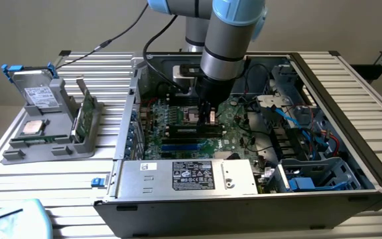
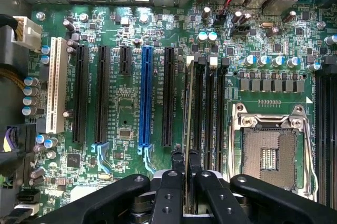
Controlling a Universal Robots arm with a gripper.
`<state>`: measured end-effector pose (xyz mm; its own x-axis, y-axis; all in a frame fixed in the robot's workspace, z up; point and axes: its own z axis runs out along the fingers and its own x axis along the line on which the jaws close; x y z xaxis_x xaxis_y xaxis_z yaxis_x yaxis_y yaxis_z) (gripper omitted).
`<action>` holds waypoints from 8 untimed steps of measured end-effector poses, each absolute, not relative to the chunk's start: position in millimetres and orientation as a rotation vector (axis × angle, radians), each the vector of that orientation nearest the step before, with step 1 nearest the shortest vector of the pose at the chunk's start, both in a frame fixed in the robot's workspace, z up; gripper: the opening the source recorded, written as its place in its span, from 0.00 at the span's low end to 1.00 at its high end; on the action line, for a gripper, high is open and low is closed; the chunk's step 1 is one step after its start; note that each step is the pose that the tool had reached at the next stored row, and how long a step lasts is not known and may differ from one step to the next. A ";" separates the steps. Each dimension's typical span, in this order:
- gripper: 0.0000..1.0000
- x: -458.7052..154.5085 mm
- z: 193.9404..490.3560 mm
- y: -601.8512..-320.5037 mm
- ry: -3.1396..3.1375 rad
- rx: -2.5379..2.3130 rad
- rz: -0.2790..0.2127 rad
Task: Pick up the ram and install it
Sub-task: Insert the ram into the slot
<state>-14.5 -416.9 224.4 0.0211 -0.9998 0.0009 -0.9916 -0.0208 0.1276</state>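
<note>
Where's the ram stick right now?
In the wrist view the ram is held edge-on in the gripper, over the black memory slots beside the open CPU socket.

Green motherboard (image 2: 131, 119) with black slots (image 2: 81, 92), one blue slot (image 2: 146, 98), one white slot (image 2: 55, 84); dark-green ram (image 2: 188, 103); black gripper (image 2: 185, 155); pale-blue-and-grey arm (image 1: 228, 30). Exterior view: grey tray (image 1: 51, 124) at nine o'clock of dark case (image 1: 244, 219); ribbed silver table (image 1: 45, 194).
</note>
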 end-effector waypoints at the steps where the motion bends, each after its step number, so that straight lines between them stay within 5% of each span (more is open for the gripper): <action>1: 0.15 -14.5 224.4 -416.8 -2.131 2.177 -0.135; 8: 0.15 -13.1 223.3 -412.7 -2.125 2.181 -0.133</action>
<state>-13.1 -412.7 223.3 0.0258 -0.9997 0.0030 -0.9915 -0.0252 0.1277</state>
